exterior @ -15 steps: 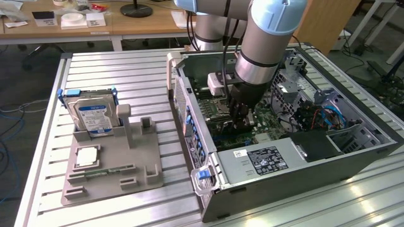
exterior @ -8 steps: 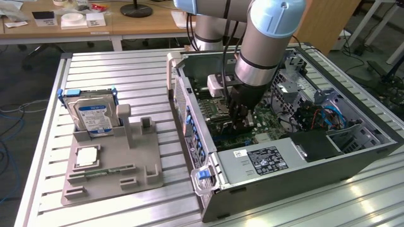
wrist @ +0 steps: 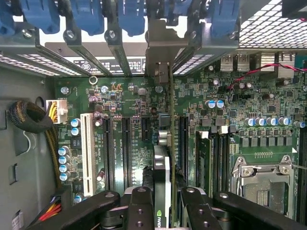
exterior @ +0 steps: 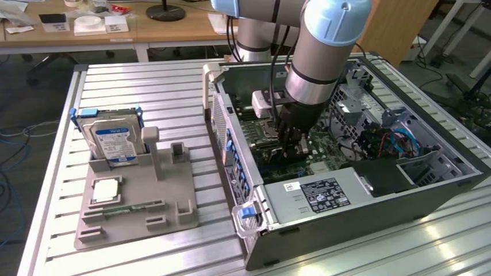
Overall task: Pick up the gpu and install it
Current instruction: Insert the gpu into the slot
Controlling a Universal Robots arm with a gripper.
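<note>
Holding the gpu [wrist: 162, 160] edge-on above the motherboard [wrist: 124, 96] slots, the gripper [wrist: 166, 194] had its fingers [wrist: 140, 206] pinched on the card from both sides.

The open PC case [exterior: 368, 213] lay on its side on the slatted table [exterior: 138, 86]. Inside sat the green board, a power supply [exterior: 318, 192] with a black label and some blue cables [exterior: 399, 141]. The card's silver bracket [wrist: 160, 48] stood by the rear slot openings. On the exterior view's left, a grey holder tray [exterior: 134, 227] carried the hard drive [exterior: 114, 141] upright in its blue frame, plus a silver square chip [exterior: 104, 190] and a thin green memory stick [exterior: 123, 210]. The card's bottom edge was hidden behind its own body and the fingers, so there was no telling if it touched a slot. From outside, the arm [exterior: 322, 52] covered most of it.
</note>
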